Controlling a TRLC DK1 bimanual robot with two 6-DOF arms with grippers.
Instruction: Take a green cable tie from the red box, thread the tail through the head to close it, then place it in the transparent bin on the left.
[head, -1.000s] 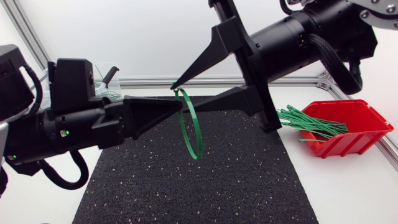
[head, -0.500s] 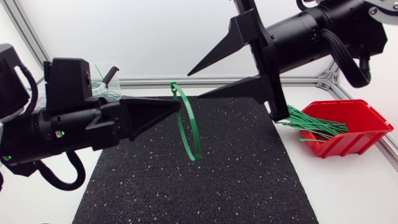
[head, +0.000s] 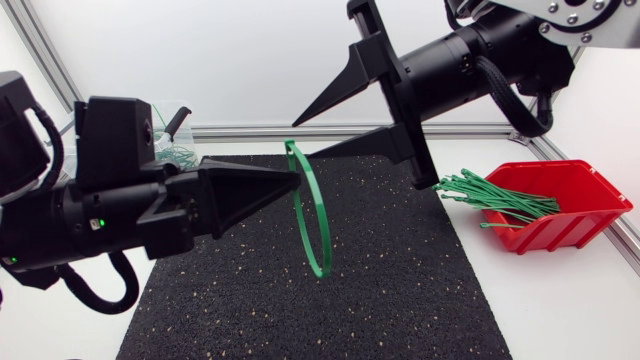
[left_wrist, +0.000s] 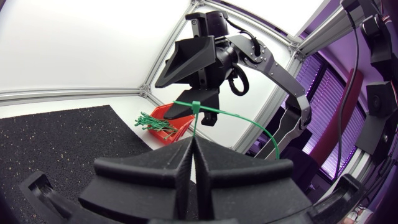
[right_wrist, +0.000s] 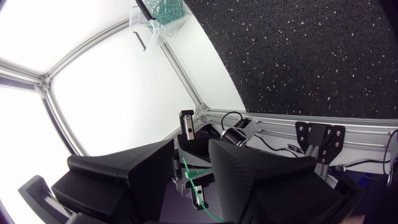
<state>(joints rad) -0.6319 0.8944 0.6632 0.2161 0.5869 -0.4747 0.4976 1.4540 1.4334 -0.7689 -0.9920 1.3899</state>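
Observation:
My left gripper (head: 296, 181) is shut on a green cable tie (head: 312, 225) closed into a loop, which hangs above the black mat. In the left wrist view the tie's head (left_wrist: 196, 107) sticks up just past the shut left gripper (left_wrist: 193, 138). My right gripper (head: 302, 141) stands open, raised just beyond the loop and apart from it, holding nothing. It shows ahead of the left one as the right gripper (left_wrist: 189, 87). Through the open right gripper (right_wrist: 189, 163) a bit of the green tie (right_wrist: 198, 185) shows. The red box (head: 575, 205) holds several green ties (head: 495, 195).
The transparent bin (head: 170, 140), with green ties inside, stands at the back left by the aluminium frame; it shows too as the bin (right_wrist: 163, 14). The black mat (head: 330, 300) covers the table's middle. The red box (left_wrist: 177, 118) lies at the right of the mat.
The right gripper's fingertip was at the tie's head a second ago; it has pulled back up and to the right, open. The left gripper has shifted the loop slightly right and down.

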